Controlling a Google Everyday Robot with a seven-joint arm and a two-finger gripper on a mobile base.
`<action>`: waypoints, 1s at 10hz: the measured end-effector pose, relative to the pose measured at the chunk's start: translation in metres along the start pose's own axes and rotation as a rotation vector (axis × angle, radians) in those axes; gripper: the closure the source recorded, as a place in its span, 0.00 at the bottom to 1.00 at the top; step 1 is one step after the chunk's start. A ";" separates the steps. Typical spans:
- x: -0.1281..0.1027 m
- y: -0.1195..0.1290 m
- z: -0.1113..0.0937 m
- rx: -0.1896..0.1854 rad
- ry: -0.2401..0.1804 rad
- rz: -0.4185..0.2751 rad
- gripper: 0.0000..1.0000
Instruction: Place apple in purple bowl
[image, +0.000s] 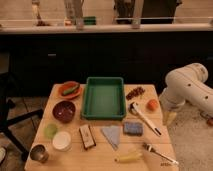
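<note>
The wooden counter (97, 159) carried a spread of kitchen things, and the apple (152, 104) sat near its right edge, just right of a white-handled utensil (144, 118) and a little below a small heap of reddish-brown snacks (135, 92). The purple bowl (64, 111) stood on the opposite, left side, well apart from the apple, with a green tray (104, 97) between them. Nothing could be seen inside the bowl. Behind the bowl lay an orange plate (69, 89) holding a green item, and in front of it were a pale green small bowl (50, 131), a white cup (61, 141) and a metal cup (38, 153) at the front left corner. Along the front half of the counter lay a bar-shaped block with a pale top and dark sides, a gray cloth (112, 135), a blue sponge (133, 128), a banana (128, 157) and a long-handled tool (159, 154) near the front right corner. The robot's white arm (187, 87) curved in from the right, and the end effector (170, 118) hung pointing down just off the counter's right edge, near the apple but not touching it. It held nothing that could be seen, and whether it was spread wide or pinched narrow could not be told.
</note>
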 end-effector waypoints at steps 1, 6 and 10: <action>0.000 0.000 0.000 0.000 0.000 0.000 0.20; -0.002 -0.031 0.017 0.042 -0.200 -0.063 0.20; -0.009 -0.064 0.048 0.053 -0.443 -0.137 0.20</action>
